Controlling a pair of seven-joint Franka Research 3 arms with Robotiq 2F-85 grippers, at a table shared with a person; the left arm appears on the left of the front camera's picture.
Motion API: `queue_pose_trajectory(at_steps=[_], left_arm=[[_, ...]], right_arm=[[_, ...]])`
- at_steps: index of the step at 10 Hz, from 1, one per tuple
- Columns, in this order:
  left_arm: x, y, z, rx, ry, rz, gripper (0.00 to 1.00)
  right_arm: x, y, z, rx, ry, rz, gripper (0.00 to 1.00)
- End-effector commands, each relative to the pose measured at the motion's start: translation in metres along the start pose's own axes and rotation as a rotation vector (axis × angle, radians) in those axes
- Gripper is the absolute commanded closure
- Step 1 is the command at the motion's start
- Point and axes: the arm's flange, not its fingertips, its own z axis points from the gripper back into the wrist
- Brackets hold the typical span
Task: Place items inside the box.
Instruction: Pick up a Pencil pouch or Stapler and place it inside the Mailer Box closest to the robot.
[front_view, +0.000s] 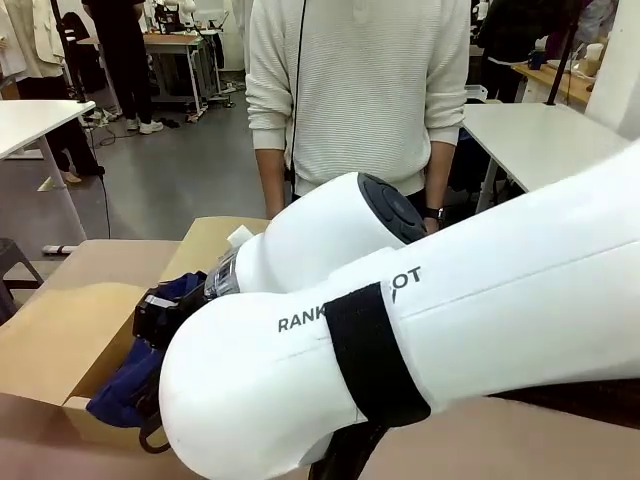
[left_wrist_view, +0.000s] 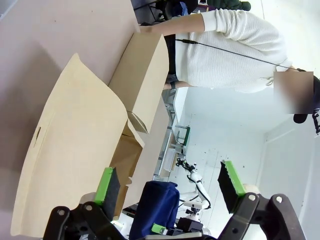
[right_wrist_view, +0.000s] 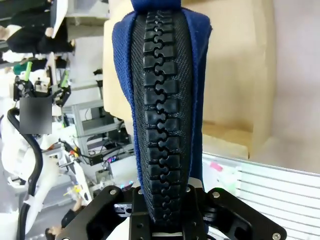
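The right gripper (right_wrist_view: 165, 212) has its jaws shut tight on one end of the navy zip pouch (right_wrist_view: 162, 100), pinching it across the chunky black zipper (right_wrist_view: 161, 140) so that the rest of the pouch stretches away from the wrist camera. In the front view the pouch hangs from that gripper at the near left part of the open cardboard box (front_view: 60, 320), with its lower end down by the box's near wall. Whether it touches the bottom cannot be told.

The pouch looks soft and light: fabric that sags and folds and will not break. The zipper ridge is the firmest place to take hold, and the grip sits there already. Because it is limp, the pouch will likely slump and swing when let go, so it should be low in the box before the jaws part.

The left gripper (left_wrist_view: 169, 187) hangs beside the box with its jaws wide open and nothing between the green pads (left_wrist_view: 106, 182).

The box's flaps stand spread outward, one broad flap (left_wrist_view: 75, 150) close to the left gripper. Those edges could catch the pouch or a finger. The right arm (front_view: 450, 330) covers much of the table, and the person (front_view: 360, 90) stands just behind the box's far side, so free room lies mainly straight up.
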Motion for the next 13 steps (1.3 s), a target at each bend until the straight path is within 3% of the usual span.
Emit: queue_pose_trajectory(at_steps=[1,3,7,13], left_arm=[[-0.001,0.001,0.002,-0.006,0.011,-0.019,0.00],[-0.001,0.001,0.002,-0.006,0.011,-0.019,0.00],[-0.001,0.001,0.002,-0.006,0.011,-0.019,0.00],[-0.001,0.001,0.002,-0.006,0.011,-0.019,0.00]], right_arm=[[0.004,0.003,-0.006,0.003,-0.053,-0.003,0.93],[0.021,0.020,-0.019,0.009,-0.104,0.003,0.93],[0.041,0.041,-0.065,-0.082,-0.079,0.003,0.93],[0.036,0.045,-0.117,-0.177,-0.072,-0.006,0.93]])
